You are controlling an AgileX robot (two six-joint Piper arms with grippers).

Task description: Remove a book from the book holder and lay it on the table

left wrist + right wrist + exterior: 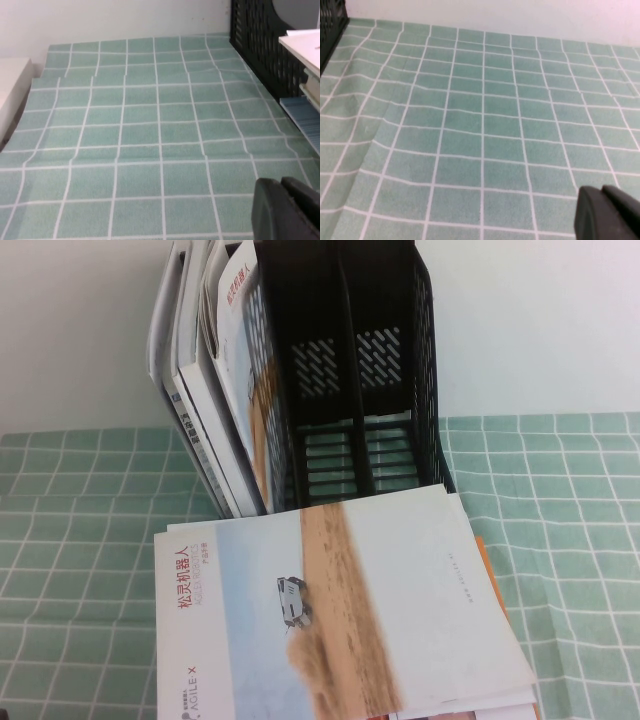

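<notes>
A black mesh book holder (pixel 385 370) stands at the back of the table. Several books (pixel 215 380) stand upright in its left compartment; the other two compartments are empty. A white book (pixel 340 610) with a sandy stripe and red lettering lies flat on the table in front of the holder. Neither gripper shows in the high view. My left gripper (pixel 281 183) is shut and empty, low over the cloth, with the holder (pixel 260 45) and book edges (pixel 305 45) off to one side. My right gripper (pixel 601 190) is shut and empty over bare cloth.
A green checked cloth (pixel 560 520) covers the table, with wrinkles. An orange edge (pixel 492 575) and other book edges stick out under the flat book. A white wall is behind. A white object (pixel 12 90) sits at the cloth's edge in the left wrist view.
</notes>
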